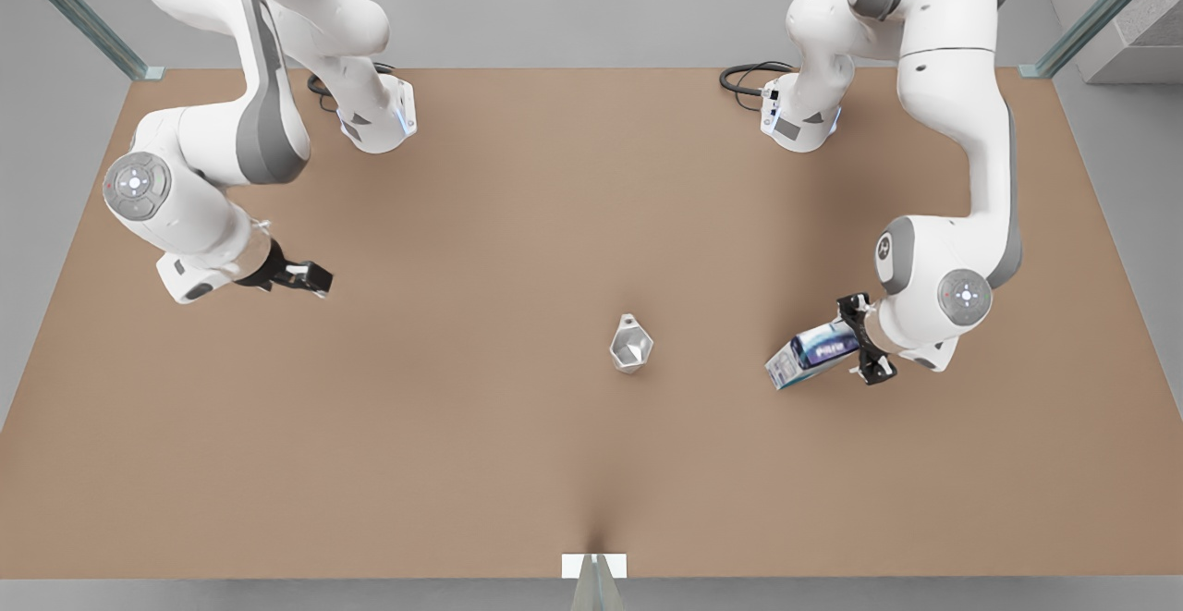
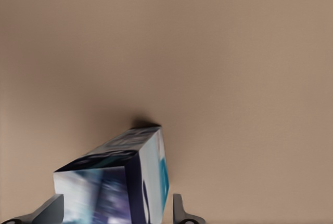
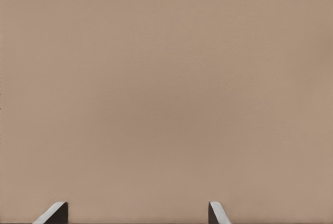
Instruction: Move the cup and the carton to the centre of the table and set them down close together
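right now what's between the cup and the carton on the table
Nothing: in the front view the table is bare tan between the cup and the carton, which is at the left pincer.

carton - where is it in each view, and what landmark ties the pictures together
Front view: the carton is at the front view's right, at the left gripper, right of the cup.
Left wrist view: the carton sits between the fingers.
Right wrist view: not in it.
Shared landmark: the tan table.
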Robot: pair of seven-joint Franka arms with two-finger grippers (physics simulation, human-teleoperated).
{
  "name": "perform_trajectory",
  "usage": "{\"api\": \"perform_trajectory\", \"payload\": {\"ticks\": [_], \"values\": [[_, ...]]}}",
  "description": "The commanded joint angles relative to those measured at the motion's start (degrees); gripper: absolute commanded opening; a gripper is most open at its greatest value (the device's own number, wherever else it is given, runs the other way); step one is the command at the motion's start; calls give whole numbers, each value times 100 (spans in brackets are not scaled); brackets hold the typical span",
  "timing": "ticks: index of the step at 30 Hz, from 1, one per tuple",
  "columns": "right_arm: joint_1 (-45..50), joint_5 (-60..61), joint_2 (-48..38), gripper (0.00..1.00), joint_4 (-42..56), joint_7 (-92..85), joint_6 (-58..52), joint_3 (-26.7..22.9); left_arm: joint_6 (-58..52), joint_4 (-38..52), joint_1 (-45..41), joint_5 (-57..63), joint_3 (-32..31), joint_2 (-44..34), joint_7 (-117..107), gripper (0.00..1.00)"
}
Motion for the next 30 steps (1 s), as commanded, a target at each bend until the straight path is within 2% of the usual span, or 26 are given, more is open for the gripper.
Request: {"api": "perform_trajectory", "payload": {"ticks": [1,3,5,6,7,11,13,14,17,23,30], "values": [[-35,14,-37,100,122,-41,-88,-113,-7,0,3,-27,1,-3,12,100],[-35,-4,-134,100,729,-14,-1222,-280,-51,18,3,105,10,-117,55,100],[-35,75,-160,100,826,-6,-1380,-623,-60,27,3,158,1,-178,55,100],[-44,-39,-152,100,853,47,-1380,-632,-60,27,3,167,9,-178,64,100],[-316,-83,-178,100,853,21,-1890,-641,-51,18,12,281,10,-161,117,100],[-475,-303,-117,100,686,21,-1170,-571,-51,-44,91,334,97,-135,407,100],[-554,-268,-117,100,686,-49,-976,-272,-147,-44,100,386,106,-205,670,100],[-677,-250,-117,100,694,-49,-950,-70,-596,-61,100,386,106,-240,1206,100],[-800,-109,-90,100,738,-269,-932,124,-640,-52,100,378,106,-240,1154,100],[-800,-83,-81,100,738,-463,-879,133,-631,-316,100,325,106,-486,302,100],[-800,-65,-29,100,695,-673,-774,106,-16,-597,56,-9,71,-530,-6,100]]}}
